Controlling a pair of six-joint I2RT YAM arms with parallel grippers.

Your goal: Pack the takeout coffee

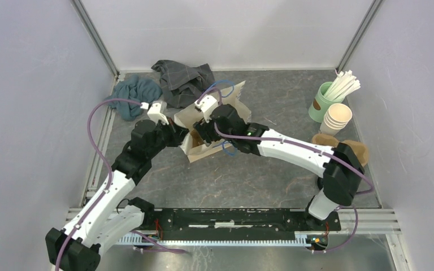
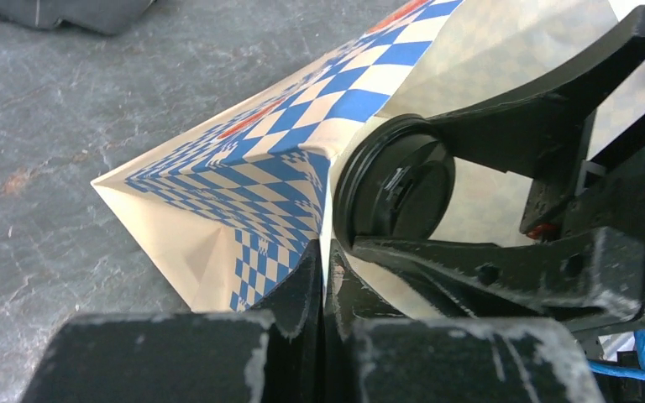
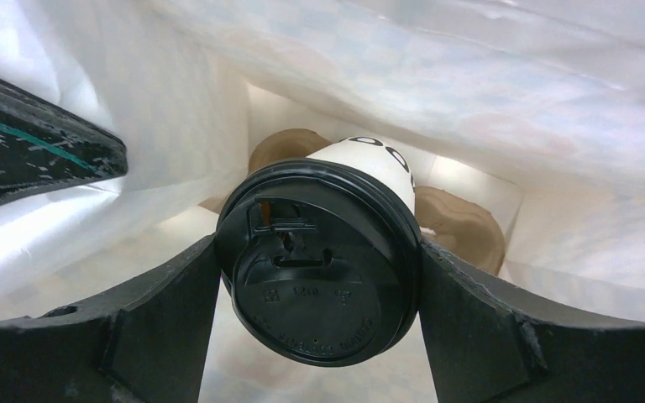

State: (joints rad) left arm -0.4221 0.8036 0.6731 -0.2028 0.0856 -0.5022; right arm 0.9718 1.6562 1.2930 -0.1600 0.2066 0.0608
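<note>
Insertion step, by appearance: the paper bag (image 2: 243, 168) stands upright at the table's middle. The left gripper (image 2: 323, 273), fingers pressed together on the bag's rim, pins the mouth open so the cup can pass. The right gripper (image 3: 321, 252) is clamped across the takeout coffee (image 3: 323, 285) at its black lid, cup roughly upright, base pointing into the bag toward a brown pulp holder (image 3: 462, 222). Right arm reaches low and long from the near right; left arm arcs in from the near left.
</note>
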